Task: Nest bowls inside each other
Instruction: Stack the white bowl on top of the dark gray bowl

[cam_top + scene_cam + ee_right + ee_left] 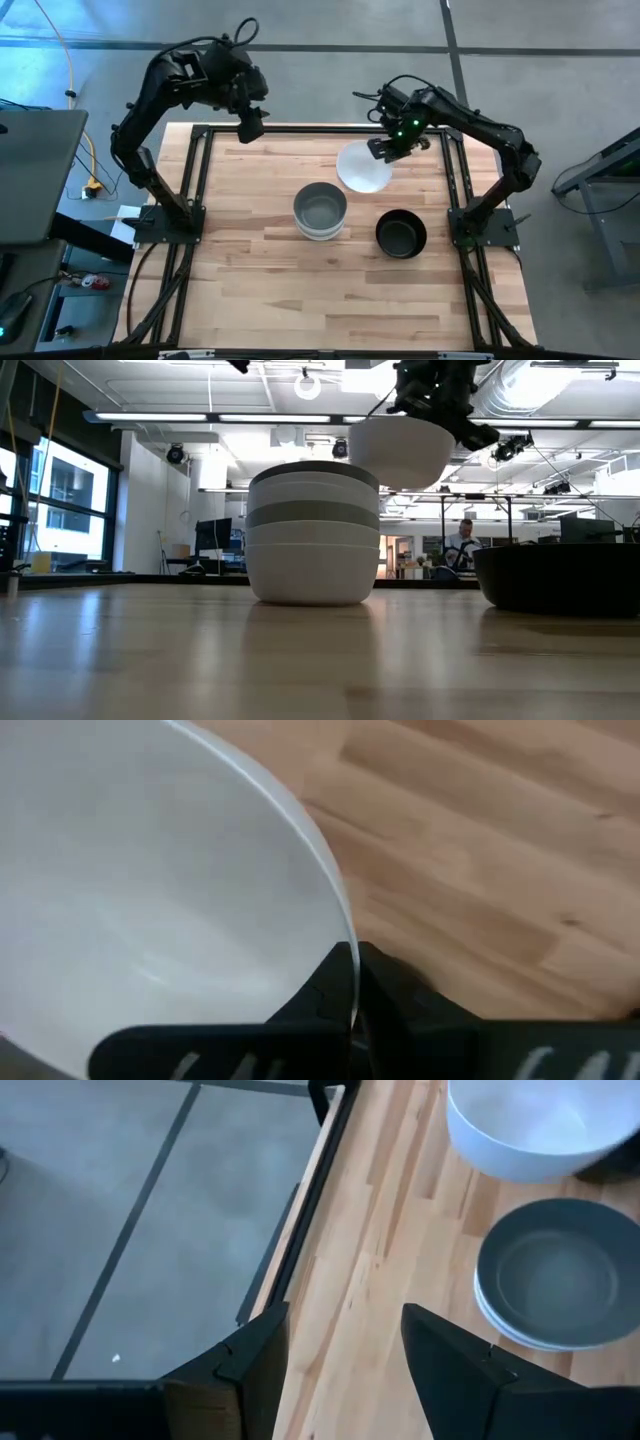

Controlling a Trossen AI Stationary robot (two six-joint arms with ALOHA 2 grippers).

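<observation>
A stack of nested bowls (320,211) stands mid-table on its base, white at the bottom and a grey one on top (313,532) (553,1276). A black bowl (401,234) (560,577) rests on the table to its right. My right gripper (388,150) (353,992) is shut on a white bowl (364,166) (403,450) (525,1125), carried in the air beyond and right of the stack. My left gripper (250,128) (345,1345) is open, above the table's far-left edge. My right gripper pinches the white bowl's rim (346,945) on its far-right side, one finger inside the bowl and one outside. The fingers come from above, slanting from the far right. The bowl is lifted clear of the table, mouth upward, roughly level.
A black metal frame (205,133) runs along the table's far edge and sides. Bare wood (330,300) lies in front of the bowls. A person (462,547) sits in the room far behind the table.
</observation>
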